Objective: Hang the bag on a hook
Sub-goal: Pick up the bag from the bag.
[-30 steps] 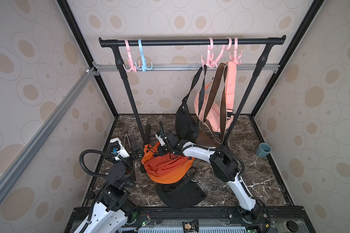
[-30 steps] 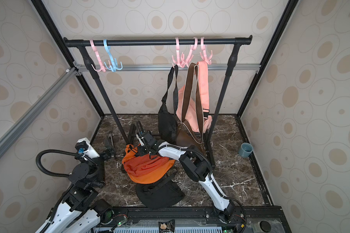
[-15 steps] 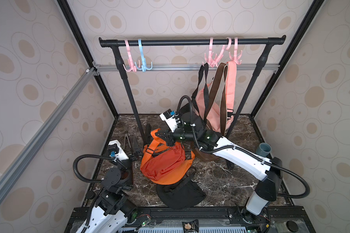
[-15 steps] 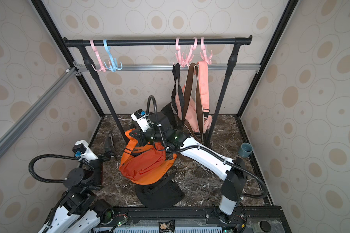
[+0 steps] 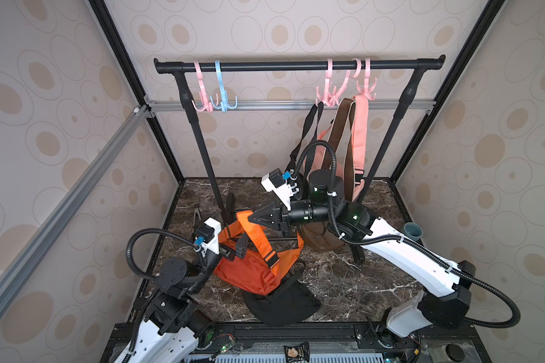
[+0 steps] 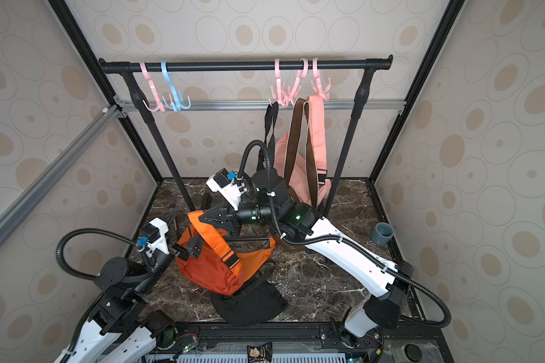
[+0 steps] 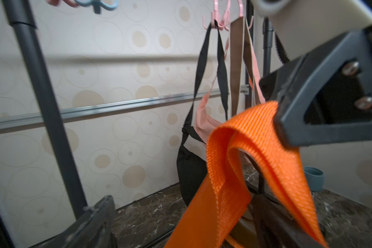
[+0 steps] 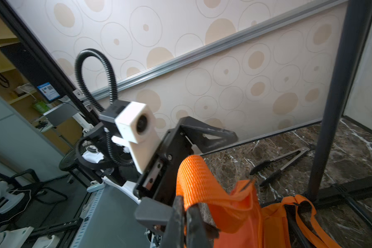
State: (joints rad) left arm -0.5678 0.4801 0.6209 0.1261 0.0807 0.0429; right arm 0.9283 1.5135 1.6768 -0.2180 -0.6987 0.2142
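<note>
- The right gripper has its jaws pressed together on the orange strap, pinching the fold at the top of the loop; the right wrist view shows the webbing draped over the closed tips.
- The left gripper stands with its jaws spread wide just beside the strap, one finger plain in the right wrist view, nothing between them.
- The orange bag hangs from that strap with its body sagging onto the marble floor, partly over a black bag lying flat.
- Behind, the black rail carries a pink hook and a blue hook with nothing on them toward one end, and three pink hooks toward the other, holding a black sling bag, a pink bag and a brown bag.
- A grey cup sits by the wall, and tongs lie on the floor.
- The only writing is a blue sign outside the cell, too small to read.
</note>
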